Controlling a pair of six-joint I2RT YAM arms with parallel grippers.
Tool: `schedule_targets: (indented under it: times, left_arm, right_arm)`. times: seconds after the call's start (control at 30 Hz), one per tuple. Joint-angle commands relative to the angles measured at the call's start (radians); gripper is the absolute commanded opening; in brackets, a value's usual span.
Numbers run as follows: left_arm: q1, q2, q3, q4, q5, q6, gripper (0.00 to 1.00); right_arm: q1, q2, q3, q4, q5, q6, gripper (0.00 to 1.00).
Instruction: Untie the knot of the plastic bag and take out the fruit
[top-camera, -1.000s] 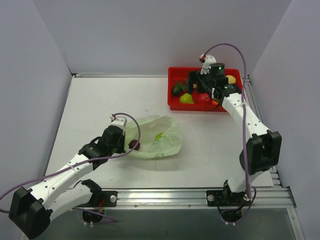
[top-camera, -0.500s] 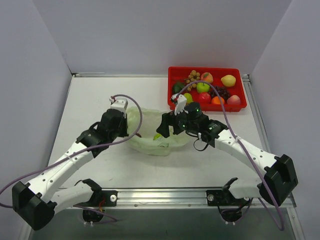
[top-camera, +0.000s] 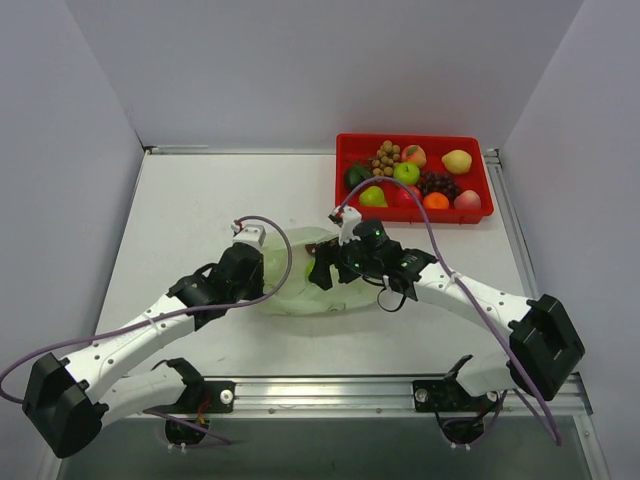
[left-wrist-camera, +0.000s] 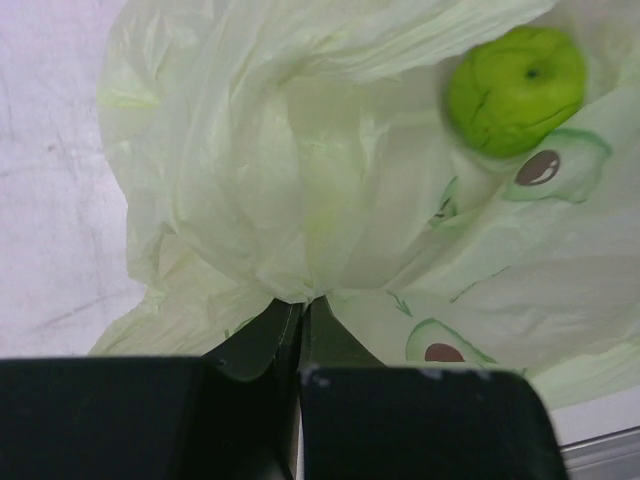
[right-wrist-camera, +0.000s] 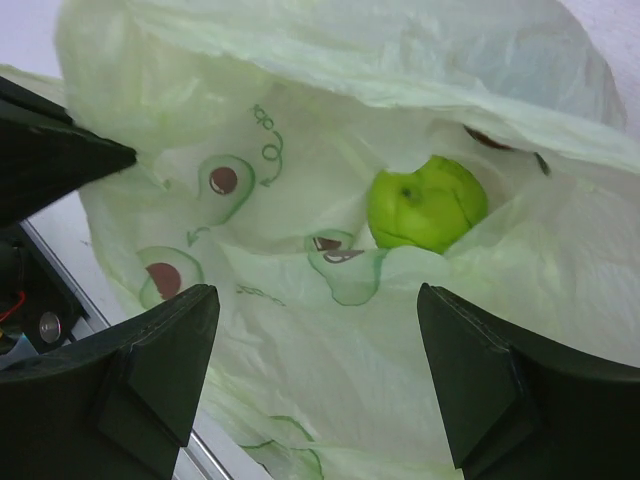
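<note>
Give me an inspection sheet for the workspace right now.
Surface: white table, carrying bag and tray.
Job's things: plastic bag mid-table, mouth open, knot not seen; one green fruit inside.
Clutter: red tray at far right, holding toy fruit.
Grippers: left gripper shut on the bag's edge; right gripper open over the bag, facing the green fruit.
Cables: purple cable looped at each wrist; no snag seen.
Surroundings: plain walls on three sides; metal rail at near edge.

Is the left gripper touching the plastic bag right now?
Touching. The left wrist view shows the left gripper shut, with a fold of the plastic bag pinched between its closed jaws.
</note>
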Motion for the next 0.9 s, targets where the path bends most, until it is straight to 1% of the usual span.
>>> schedule_targets:
  times: [0.0, 0.1, 0.27, 0.43, 0.5, 0.77, 0.87]
  left_arm:
    - [0.003, -0.034, -0.044, 0.002, -0.030, -0.052, 0.00]
    - [0.003, -0.038, -0.078, 0.019, -0.028, -0.057, 0.00]
    - [0.003, -0.049, -0.081, 0.030, -0.044, -0.049, 0.00]
    - [0.002, -0.046, -0.061, 0.031, -0.036, -0.038, 0.00]
    - [0.003, -0.042, -0.052, 0.031, -0.028, -0.035, 0.00]
    - [0.003, -0.035, -0.044, 0.033, -0.045, -0.009, 0.00]
    - [0.005, -0.028, -0.043, 0.042, -0.045, 0.014, 0.00]
  right_arm:
    - [0.039, 0.023, 0.081, -0.001, 0.061, -0.056, 0.82]
    - [0.072, 0.069, 0.156, -0.040, 0.116, -0.113, 0.82]
    - [0.076, 0.162, 0.217, -0.051, 0.194, -0.159, 0.83]
    - [0.078, 0.288, 0.295, -0.098, 0.188, -0.196, 0.83]
    - [0.078, 0.346, 0.318, -0.103, 0.232, -0.201, 0.84]
    - [0.078, 0.478, 0.369, -0.201, 0.265, -0.205, 0.85]
    - [0.076, 0.500, 0.369, -0.209, 0.276, -0.211, 0.79]
